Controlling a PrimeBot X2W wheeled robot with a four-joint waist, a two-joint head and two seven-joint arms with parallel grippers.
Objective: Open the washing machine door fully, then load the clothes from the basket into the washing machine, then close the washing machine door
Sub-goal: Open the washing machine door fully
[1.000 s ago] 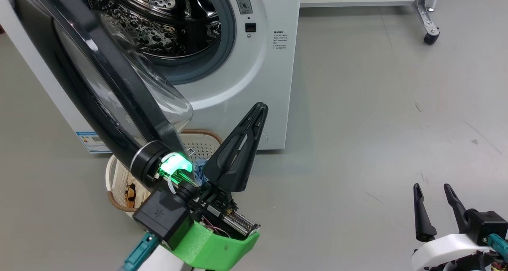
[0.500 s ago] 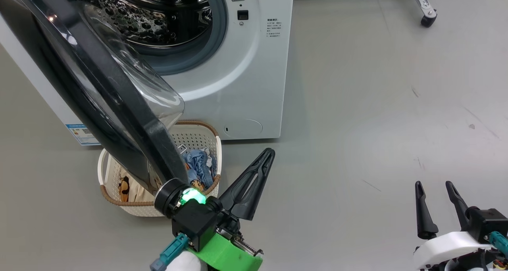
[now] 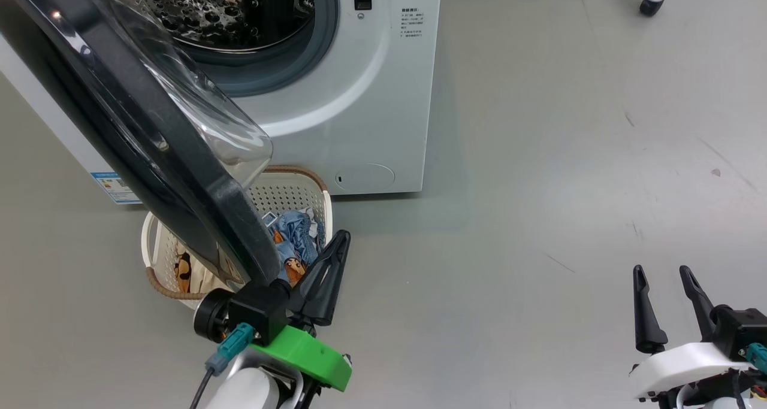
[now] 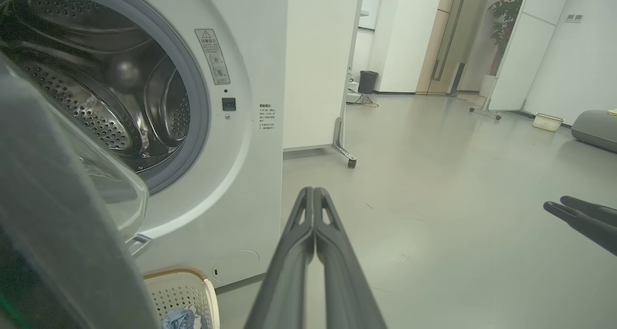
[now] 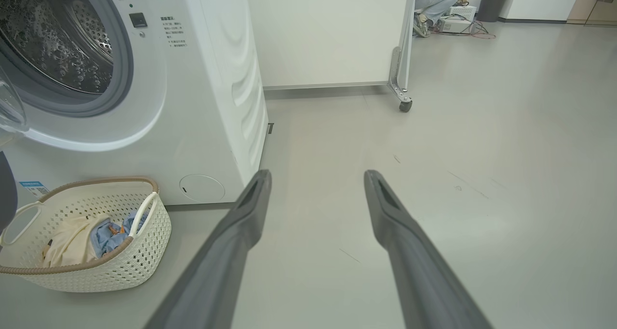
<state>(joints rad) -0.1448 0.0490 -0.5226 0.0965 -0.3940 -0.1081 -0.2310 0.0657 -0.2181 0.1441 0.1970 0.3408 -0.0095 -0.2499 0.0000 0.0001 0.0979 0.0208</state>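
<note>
Left fingers (image 3: 326, 271) closed, empty, beside door (image 3: 150, 139) rim; right fingers (image 3: 646, 319) spread, idle. Door to be pushed wider, basket (image 3: 299, 187) avoided.

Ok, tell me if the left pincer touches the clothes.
Apart. Left wrist view shows the left pincer over floor, the clothes down in the basket alongside.

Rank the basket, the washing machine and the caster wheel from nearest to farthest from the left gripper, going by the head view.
1. basket: right beside the left gripper, on the left of its shut fingers.
2. washing machine: beyond the basket, farther up the view.
3. caster wheel: far off across the floor, at the top right corner.
</note>
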